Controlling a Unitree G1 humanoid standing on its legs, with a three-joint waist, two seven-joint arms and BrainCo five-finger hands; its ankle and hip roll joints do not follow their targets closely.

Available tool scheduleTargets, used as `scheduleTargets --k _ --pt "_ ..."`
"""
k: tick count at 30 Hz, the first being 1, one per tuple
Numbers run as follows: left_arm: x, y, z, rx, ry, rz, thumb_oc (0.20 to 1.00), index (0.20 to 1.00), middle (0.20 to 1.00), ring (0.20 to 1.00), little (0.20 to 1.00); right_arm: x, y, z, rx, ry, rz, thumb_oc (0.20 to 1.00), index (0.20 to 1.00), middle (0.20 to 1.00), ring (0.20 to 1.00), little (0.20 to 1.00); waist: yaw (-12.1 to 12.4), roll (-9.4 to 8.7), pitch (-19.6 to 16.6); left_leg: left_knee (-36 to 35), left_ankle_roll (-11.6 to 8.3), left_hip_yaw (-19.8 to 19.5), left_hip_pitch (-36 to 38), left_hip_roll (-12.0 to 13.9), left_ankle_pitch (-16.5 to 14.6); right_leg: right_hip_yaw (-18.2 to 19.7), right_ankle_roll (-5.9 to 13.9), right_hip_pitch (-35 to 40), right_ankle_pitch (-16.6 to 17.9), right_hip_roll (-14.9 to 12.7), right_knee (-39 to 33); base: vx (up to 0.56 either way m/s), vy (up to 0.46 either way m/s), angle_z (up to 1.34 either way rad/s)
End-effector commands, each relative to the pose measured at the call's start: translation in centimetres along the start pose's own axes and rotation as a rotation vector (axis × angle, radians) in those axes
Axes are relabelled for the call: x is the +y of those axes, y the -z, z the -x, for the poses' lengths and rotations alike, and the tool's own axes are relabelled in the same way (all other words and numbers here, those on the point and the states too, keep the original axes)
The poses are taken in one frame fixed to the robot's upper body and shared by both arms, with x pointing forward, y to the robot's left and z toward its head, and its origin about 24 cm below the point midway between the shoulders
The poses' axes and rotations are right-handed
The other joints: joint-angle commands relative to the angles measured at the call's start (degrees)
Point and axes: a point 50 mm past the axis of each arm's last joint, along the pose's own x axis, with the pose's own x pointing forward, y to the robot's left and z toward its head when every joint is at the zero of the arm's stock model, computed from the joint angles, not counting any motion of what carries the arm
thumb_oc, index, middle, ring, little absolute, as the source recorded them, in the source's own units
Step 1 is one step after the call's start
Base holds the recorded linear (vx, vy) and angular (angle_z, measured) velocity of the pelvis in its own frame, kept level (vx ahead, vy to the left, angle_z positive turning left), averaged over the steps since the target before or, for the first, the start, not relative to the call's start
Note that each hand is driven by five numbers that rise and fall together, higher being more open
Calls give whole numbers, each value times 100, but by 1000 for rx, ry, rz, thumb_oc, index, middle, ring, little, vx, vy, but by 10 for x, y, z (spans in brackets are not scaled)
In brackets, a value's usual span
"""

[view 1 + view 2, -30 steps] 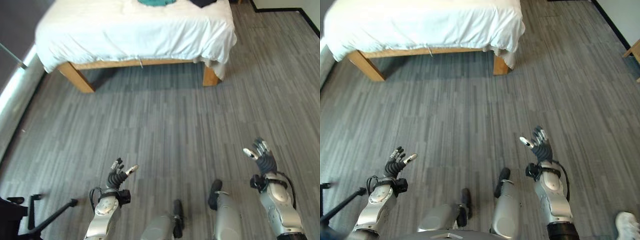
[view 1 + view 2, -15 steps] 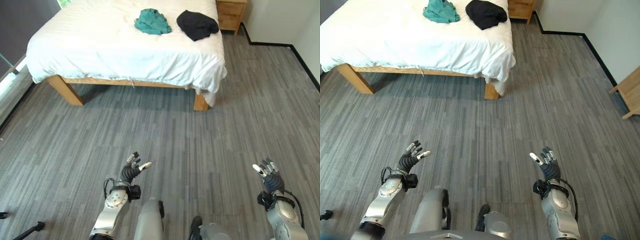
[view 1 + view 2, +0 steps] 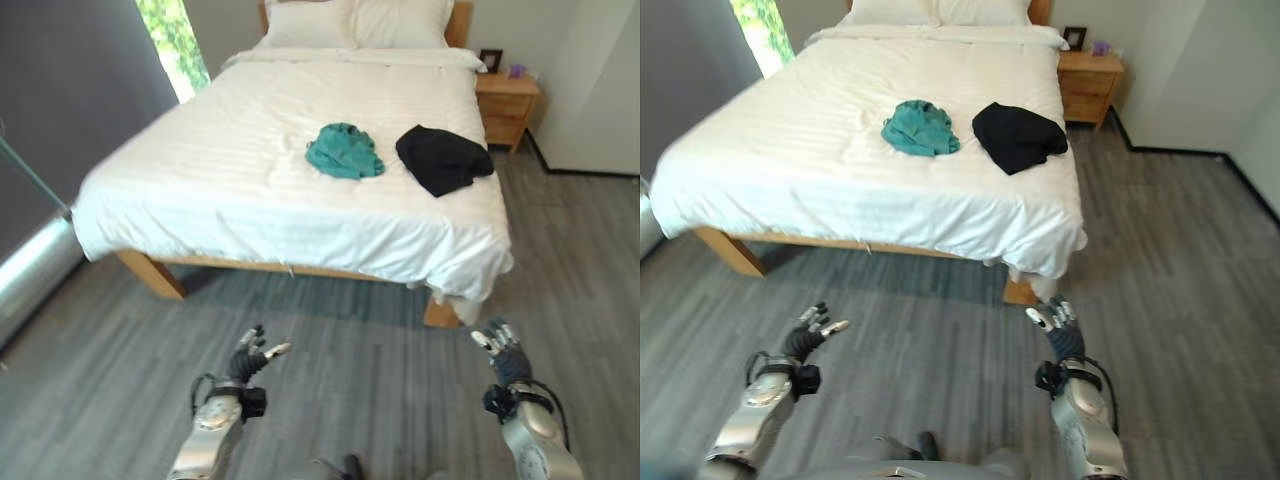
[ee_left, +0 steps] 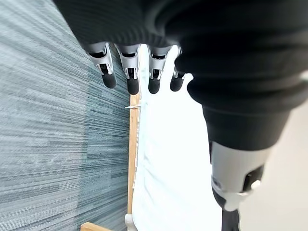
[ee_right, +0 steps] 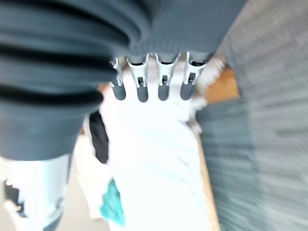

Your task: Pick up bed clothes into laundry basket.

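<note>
Two garments were seen on the white bed (image 3: 250,190), well beyond both hands: a teal garment (image 3: 343,152) crumpled near the middle and a black garment (image 3: 441,159) to its right, near the bed's right edge, its long axis judged to run from far left to near right. The left hand (image 3: 243,366) and right hand (image 3: 503,357) were held low over the grey floor (image 3: 1180,260), empty, fingers loosely spread. The right hand was judged nearer the black garment; no laundry basket could be made out.

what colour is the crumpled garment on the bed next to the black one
Teal green, lying beside the black garment on the white bed; clearest in the left eye view.
</note>
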Motion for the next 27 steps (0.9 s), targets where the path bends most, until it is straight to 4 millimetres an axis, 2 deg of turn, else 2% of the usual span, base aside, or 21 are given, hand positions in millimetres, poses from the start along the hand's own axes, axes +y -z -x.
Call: scheduleTargets --k 1,3,4,5,6,7,8,9,10,12,13,14,15,16,17,18,19,20,21,24,27 --pt "38 -30 11 -146 -106 -96 1000 1000 1000 1000 1000 -8 -41 -6 -178 2 44 1000 1000 1000 1000 1000 -8 -374 275 -634 -436 -476 20 436 693 -425 102 1157 1187 177 -3027 283 -183 105" --pt "40 -27 13 -137 -108 -113 1000 1000 1000 1000 1000 -14 -42 -6 -181 39 61 1000 1000 1000 1000 1000 -90 -499 288 -793 -595 -693 291 426 564 -223 210 1062 1177 498 -4419 445 -267 129" --pt "43 -19 15 -109 -129 -121 1000 1000 1000 1000 1000 -17 -41 -6 -178 68 49 1000 1000 1000 1000 1000 -96 -584 245 -970 -738 -825 570 497 450 -5 330 1104 1205 847 -5445 451 -248 107" --pt "43 -19 15 -109 -129 -120 1000 1000 1000 1000 1000 -17 -42 -6 -178 68 49 1000 1000 1000 1000 1000 -96 -580 251 -974 -739 -825 581 502 450 -9 329 1119 1209 853 -5456 441 -239 69" --pt "45 -16 17 -98 -147 -111 1000 1000 1000 1000 1000 -17 -43 -7 -185 70 50 1000 1000 1000 1000 1000 -38 -627 221 -1022 -786 -821 686 505 399 -217 374 1075 1265 857 -5699 330 -186 56" --pt "48 -7 23 -71 -168 -92 1000 1000 1000 1000 1000 -19 -47 -7 -200 76 63 1000 1000 1000 1000 1000 10 -660 210 -1003 -840 -814 796 580 298 -620 399 1120 1398 811 -5811 427 -269 66" --pt "45 -4 23 -59 -151 -94 1000 1000 1000 1000 1000 -21 -46 -6 -195 74 74 1000 1000 1000 1000 1000 32 -642 177 -895 -864 -920 762 623 244 -606 380 1238 1215 867 -5832 281 -197 46" --pt "45 -4 23 -60 -152 -95 1000 1000 1000 1000 1000 -20 -46 -7 -195 74 73 1000 1000 1000 1000 1000 22 -653 168 -888 -863 -928 735 613 260 -614 375 1227 1235 856 -5848 291 -268 16" --pt "45 3 27 -42 -154 -89 1000 1000 1000 1000 1000 -21 -46 -7 -194 70 81 1000 1000 1000 1000 1000 70 -664 102 -784 -923 -969 757 746 144 -463 229 1418 1042 1069 -5925 282 -280 -21" --pt "40 2 25 -50 -151 -38 1000 1000 1000 1000 1000 -26 -53 -7 -224 90 74 1000 1000 1000 1000 1000 116 -657 156 89 -1025 -990 447 928 31 -607 78 1542 880 1144 -5918 260 -362 -39" --pt "35 -2 20 -63 -132 -1 1000 1000 1000 1000 1000 -35 -59 -6 -248 127 72 1000 1000 1000 1000 1000 122 -728 303 1310 -1127 -1158 -233 946 184 -738 -129 1690 789 1175 -6012 156 -364 21" --pt "30 -5 18 -75 -124 24 1000 1000 1000 1000 1000 -41 -69 -7 -281 155 83 1000 1000 1000 1000 1000 210 -746 430 1790 -1151 -1589 -651 751 286 -780 -243 1837 673 1259 -6110 361 -318 50" --pt "27 3 22 -44 -103 39 1000 1000 1000 1000 1000 -48 -87 -8 -339 184 123 1000 1000 1000 1000 1000 309 -804 372 965 -1181 -1677 -905 836 256 -805 -128 2064 596 1250 -6317 411 -128 48" --pt "27 5 23 -35 -93 30 1000 1000 1000 1000 1000 -51 -93 -8 -358 192 133 1000 1000 1000 1000 1000 344 -775 338 516 -1226 -1657 -822 911 455 -790 -110 2143 583 1298 -6395 484 1 -12" --pt "25 11 24 -6 -67 -26 1000 1000 1000 1000 1000 -54 -111 -9 -413 197 202 1000 1000 1000 1000 1000 420 -725 306 110 -1269 -1744 -897 849 692 -781 -76 2222 545 1342 -6422 333 97 -50" --pt "24 10 24 -11 -42 -65 1000 1000 1000 1000 1000 -55 -124 -9 -451 206 269 1000 1000 1000 1000 1000 394 -701 260 66 -1258 -1768 -802 801 649 -679 -82 2237 493 1339 -6355 243 94 -50" --pt "24 10 24 -11 -42 -65 1000 1000 1000 1000 1000 -55 -124 -9 -451 206 269 1000 1000 1000 1000 1000 396 -701 262 65 -1258 -1766 -800 801 648 -677 -82 2238 493 1339 -6354 217 154 -77" --pt "23 9 24 -16 -20 -77 1000 1000 1000 1000 1000 -57 -133 -9 -483 225 317 1000 1000 1000 1000 1000 355 -650 195 -152 -1200 -1804 -673 757 612 -561 -81 2256 505 1345 -6381 231 185 -78" --pt "21 7 25 -21 4 -92 1000 1000 1000 1000 1000 -66 -139 -11 -474 276 370 1000 1000 1000 1000 1000 341 -621 122 -374 -1145 -1749 -481 741 619 -509 -59 2318 501 1330 -6439 284 256 -77" --pt "25 3 25 -28 44 -155 1000 1000 1000 1000 1000 -83 -170 -24 -486 360 541 1000 1000 1000 1000 1000 397 -638 123 -558 -1075 -1653 -341 682 597 -417 12 2283 552 1273 -6521 102 149 -71" --pt "26 3 26 -22 60 -159 1000 1000 1000 1000 1000 -90 -188 -36 -457 374 651 1000 1000 1000 1000 1000 465 -674 140 -657 -1030 -1586 -307 641 584 -366 76 2222 636 1247 -6578 34 84 -4"
